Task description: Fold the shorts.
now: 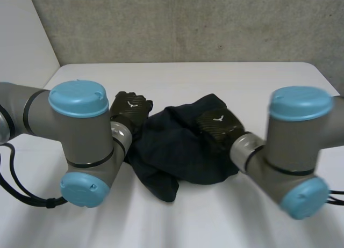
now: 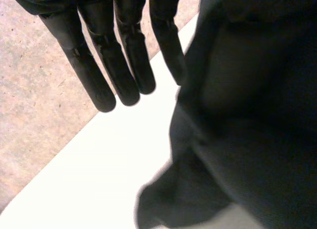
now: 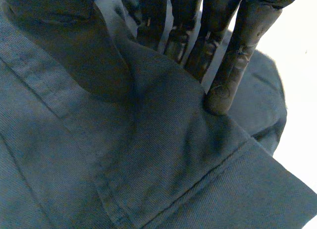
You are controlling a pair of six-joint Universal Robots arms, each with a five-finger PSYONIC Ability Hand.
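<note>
The dark blue shorts point(image 1: 183, 146) lie bunched in the middle of the white table point(image 1: 215, 81). My left hand point(image 1: 131, 107) is at their left edge. In the left wrist view its fingers point(image 2: 124, 65) hang straight, and the shorts point(image 2: 247, 140) rise along the innermost finger towards the thumb side, pinched there. My right hand point(image 1: 217, 127) sits on the right part of the shorts. In its wrist view the fingers point(image 3: 233, 55) dig into a raised fold of the shorts point(image 3: 124, 154) and clamp it. The right thumb lies over the cloth.
A grey wall point(image 1: 188, 22) stands behind the table's far edge. In the left wrist view, speckled floor lies under the left hand, with the table's edge at the fingertips and bare table just past them. Both arms reach in over the near side.
</note>
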